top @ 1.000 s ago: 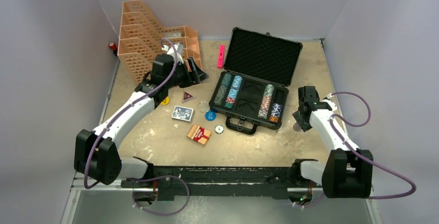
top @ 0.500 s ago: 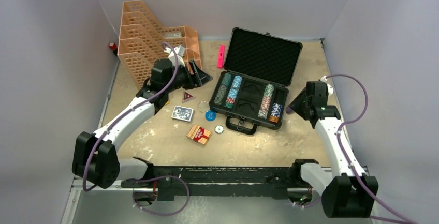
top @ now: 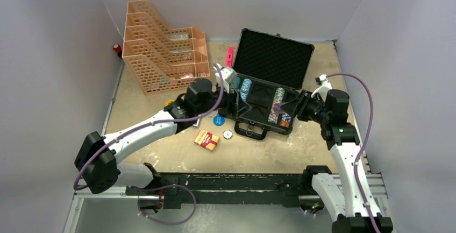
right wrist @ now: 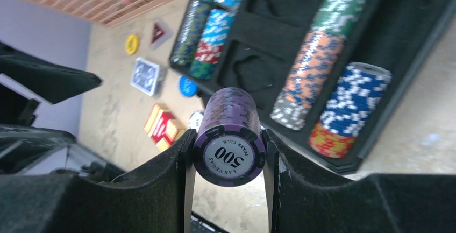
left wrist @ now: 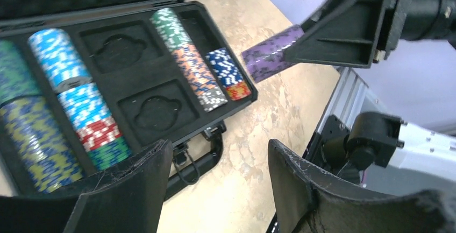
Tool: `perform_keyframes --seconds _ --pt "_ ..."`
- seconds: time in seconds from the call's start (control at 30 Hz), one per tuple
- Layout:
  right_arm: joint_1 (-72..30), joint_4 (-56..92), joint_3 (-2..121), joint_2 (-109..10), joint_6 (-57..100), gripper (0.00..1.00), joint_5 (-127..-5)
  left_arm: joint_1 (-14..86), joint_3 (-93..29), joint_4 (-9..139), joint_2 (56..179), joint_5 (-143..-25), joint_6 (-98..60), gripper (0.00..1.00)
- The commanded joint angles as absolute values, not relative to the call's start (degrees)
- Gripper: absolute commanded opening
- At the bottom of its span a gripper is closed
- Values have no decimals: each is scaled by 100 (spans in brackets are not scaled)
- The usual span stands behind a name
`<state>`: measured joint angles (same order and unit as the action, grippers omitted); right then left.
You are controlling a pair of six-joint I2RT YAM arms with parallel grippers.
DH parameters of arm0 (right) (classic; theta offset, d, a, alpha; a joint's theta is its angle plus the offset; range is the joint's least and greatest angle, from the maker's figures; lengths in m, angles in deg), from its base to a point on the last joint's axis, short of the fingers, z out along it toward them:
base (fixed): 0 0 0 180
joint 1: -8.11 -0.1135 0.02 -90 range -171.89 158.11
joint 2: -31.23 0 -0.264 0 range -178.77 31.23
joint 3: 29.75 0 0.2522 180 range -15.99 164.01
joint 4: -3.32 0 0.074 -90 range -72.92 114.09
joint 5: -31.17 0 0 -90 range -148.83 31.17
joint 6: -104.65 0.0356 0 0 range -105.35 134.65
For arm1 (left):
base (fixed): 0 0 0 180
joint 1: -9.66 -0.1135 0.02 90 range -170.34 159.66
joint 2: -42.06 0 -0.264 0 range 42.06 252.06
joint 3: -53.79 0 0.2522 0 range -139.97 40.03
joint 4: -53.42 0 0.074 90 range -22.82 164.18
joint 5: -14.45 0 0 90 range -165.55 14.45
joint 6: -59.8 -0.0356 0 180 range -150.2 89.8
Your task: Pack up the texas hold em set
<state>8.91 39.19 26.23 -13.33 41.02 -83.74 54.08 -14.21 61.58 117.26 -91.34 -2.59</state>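
The open black case (top: pixel 273 56) holds rows of chips (top: pixel 277 105). My right gripper (top: pixel 293 108) hovers over its front right corner, shut on a stack of purple 500 chips (right wrist: pixel 230 136). The stack also shows in the left wrist view (left wrist: pixel 270 53). My left gripper (top: pixel 235 103) is open and empty above the case's front left, its jaws wide apart in the left wrist view (left wrist: pixel 220 182). A red-labelled pack of yellow-orange sticks, a blue button (top: pixel 218 119) and a white button (top: pixel 228 134) lie loose in front of the case. A blue card deck (right wrist: pixel 145 75), a yellow chip (right wrist: pixel 132 43) and a red triangle (right wrist: pixel 159 33) lie further left.
An orange stacked organiser (top: pixel 161 50) stands at the back left, with a small red object (top: pixel 116 47) beside it. A pink marker (top: pixel 229 57) lies left of the case lid. The case handle (top: pixel 251 131) juts toward the near edge.
My left arm swung right from the organiser to the case's front left. My right arm rose and moved inward with the purple stack to the case's right front.
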Motion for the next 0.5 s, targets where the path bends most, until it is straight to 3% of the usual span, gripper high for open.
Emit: perform_keyframes --seconds 0.0,0.33,0.47 --pt "899 2878 2520 -986 4172 23 -9912 5970 -1766 5539 11795 -8760 -1223 64" --pt "892 2759 2550 -1005 3848 25 -10563 6193 -2486 5305 12669 -10000 -2127 64" --pt "899 2185 2534 -1246 3932 25 -10757 6203 -3087 5923 13160 -10715 -2731 62"
